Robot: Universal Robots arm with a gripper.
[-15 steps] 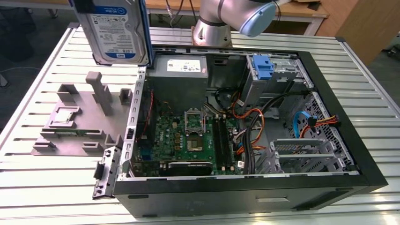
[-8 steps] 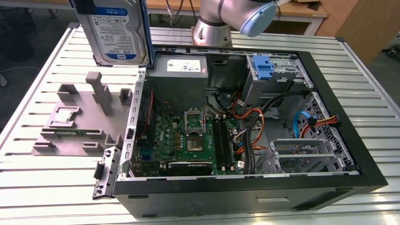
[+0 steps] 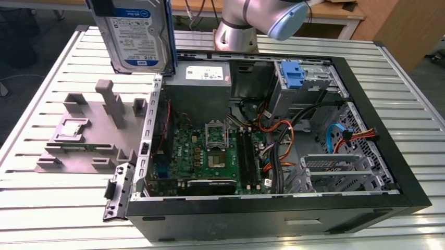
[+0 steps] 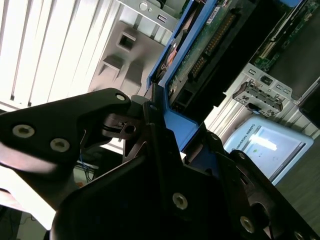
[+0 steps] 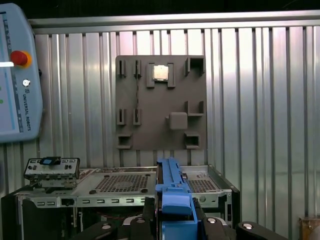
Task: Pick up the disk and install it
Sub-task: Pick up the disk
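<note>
The gripper (image 4: 151, 116) held the disk (image 3: 135, 36) clamped aloft at eleven o'clock of the case (image 3: 278, 209), picked up but not yet installed.

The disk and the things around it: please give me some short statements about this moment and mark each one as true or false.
1. The gripper is shut on the blue rail frame of the disk. True.
2. The disk sits in a drive bay of the computer case. False: it is held up in the air, outside the case, at the exterior view's left.
3. A small square processor chip lies in the grey fixture. True.
4. The side of the computer case is closed. False: it is open and the motherboard shows inside.
5. The grey fixture lies at the exterior view's right of the case. False: it lies at its left, on the table.
</note>
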